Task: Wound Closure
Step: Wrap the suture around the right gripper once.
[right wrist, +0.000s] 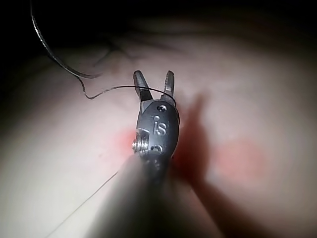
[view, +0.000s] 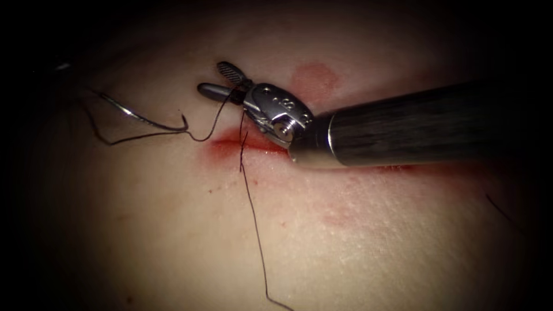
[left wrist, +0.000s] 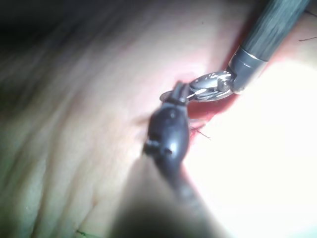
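My right tool comes in from the right and lies over the red cut in the tissue. Its jaws are open, and the dark thread runs across the gap near their base. The curved needle is held up left of the cut by the left tool and is not in the tissue. Thread leads from the needle's end to the jaws. Another strand goes down from the cut. The left tool's dark wrist sits on the jaw side of the right tool.
Red fluid stains the tissue around the cut's left end. A round pink mark lies beyond the right tool's wrist. A short dark thread end shows at the far right.
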### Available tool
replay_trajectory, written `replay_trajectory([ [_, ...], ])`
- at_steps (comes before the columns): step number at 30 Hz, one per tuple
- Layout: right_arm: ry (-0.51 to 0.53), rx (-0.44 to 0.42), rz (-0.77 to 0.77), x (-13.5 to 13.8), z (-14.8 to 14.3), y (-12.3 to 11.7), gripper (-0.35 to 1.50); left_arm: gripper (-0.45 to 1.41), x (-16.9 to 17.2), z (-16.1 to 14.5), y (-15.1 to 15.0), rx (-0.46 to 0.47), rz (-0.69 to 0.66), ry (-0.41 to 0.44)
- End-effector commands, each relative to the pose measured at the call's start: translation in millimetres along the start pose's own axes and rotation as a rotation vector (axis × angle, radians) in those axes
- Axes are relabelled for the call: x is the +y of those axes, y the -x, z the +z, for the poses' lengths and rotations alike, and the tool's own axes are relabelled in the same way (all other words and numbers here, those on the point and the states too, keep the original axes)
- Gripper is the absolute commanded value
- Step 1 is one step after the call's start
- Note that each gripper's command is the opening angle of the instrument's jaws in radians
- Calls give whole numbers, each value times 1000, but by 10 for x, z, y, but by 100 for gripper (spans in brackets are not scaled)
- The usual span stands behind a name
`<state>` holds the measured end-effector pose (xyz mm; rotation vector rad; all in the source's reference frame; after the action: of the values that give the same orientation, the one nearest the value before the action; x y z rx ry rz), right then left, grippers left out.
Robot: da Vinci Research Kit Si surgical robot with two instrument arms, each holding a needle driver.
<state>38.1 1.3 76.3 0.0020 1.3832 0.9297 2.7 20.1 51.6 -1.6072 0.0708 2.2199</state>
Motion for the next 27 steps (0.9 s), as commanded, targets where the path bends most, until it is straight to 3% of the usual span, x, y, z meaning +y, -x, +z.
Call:
replay_trajectory([
  [1,-12,12,6,-4,5,2,56,-35,4,13,13,-2,-3,2],
  [8,-97,39,17,-11,1,-8,56,-35,6,40,65,-25,15,2],
  [20,-282,-5,27,-38,-7,-14,57,-35,-85,46,89,-94,-22,-28],
  [27,-435,-71,26,-56,-3,-16,61,-35,-106,93,131,-118,-18,-70],
])
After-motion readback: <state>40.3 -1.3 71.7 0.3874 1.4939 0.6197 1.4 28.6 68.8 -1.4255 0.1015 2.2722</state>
